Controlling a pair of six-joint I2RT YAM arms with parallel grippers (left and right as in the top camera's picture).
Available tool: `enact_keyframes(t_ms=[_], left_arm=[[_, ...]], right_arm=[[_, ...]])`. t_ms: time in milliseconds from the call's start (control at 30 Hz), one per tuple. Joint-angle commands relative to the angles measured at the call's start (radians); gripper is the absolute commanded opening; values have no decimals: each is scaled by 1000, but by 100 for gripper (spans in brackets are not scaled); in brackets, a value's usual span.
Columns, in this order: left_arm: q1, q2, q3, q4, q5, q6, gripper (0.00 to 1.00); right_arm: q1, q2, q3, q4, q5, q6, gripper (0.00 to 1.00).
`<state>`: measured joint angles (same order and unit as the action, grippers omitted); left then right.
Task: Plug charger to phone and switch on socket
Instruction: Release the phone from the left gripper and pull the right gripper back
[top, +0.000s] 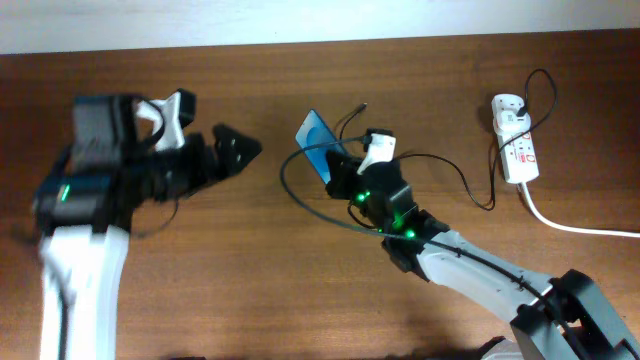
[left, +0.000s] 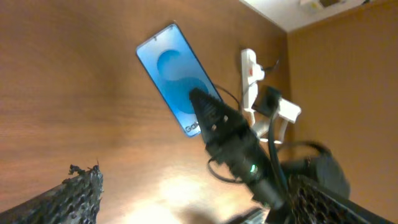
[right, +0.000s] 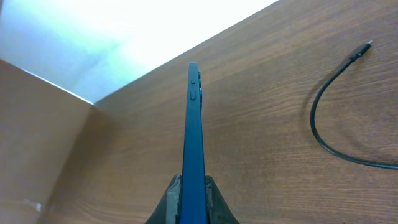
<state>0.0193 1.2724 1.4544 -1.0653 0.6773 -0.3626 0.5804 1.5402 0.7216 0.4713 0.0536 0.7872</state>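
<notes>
My right gripper (top: 340, 168) is shut on the phone (top: 318, 134), a slim phone with a blue screen, and holds it turned on its edge near the table's middle. In the right wrist view the phone (right: 194, 130) is edge-on between the fingers (right: 193, 200). In the left wrist view the phone (left: 174, 74) faces the camera. The charger's black cable (top: 470, 185) runs from the white socket (top: 515, 150) at the right; its connector tip (top: 361, 104) lies free just right of the phone, and also shows in the right wrist view (right: 364, 48). My left gripper (top: 236, 148) is open and empty, left of the phone.
A thick white cable (top: 580, 228) leaves the socket toward the right edge. The socket also shows in the left wrist view (left: 250, 67). A pale wall borders the table's far edge (top: 300, 25). Black cable loops (top: 300, 195) lie around my right wrist.
</notes>
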Motion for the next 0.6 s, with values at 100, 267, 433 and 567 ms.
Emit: enact_keyframes(t_ms=[100, 267, 433, 567], left_arm=[[4, -548, 6, -103, -430, 74, 99], [4, -923, 5, -467, -907, -377, 99], [4, -960, -59, -476, -1009, -437, 99], [3, -960, -223, -221, -909, -392, 99]], right_arm=[[-125, -32, 13, 15, -225, 42, 4], [-185, -32, 13, 15, -389, 42, 4], [-186, -32, 13, 14, -403, 42, 4], [-200, -32, 13, 14, -455, 164, 4]])
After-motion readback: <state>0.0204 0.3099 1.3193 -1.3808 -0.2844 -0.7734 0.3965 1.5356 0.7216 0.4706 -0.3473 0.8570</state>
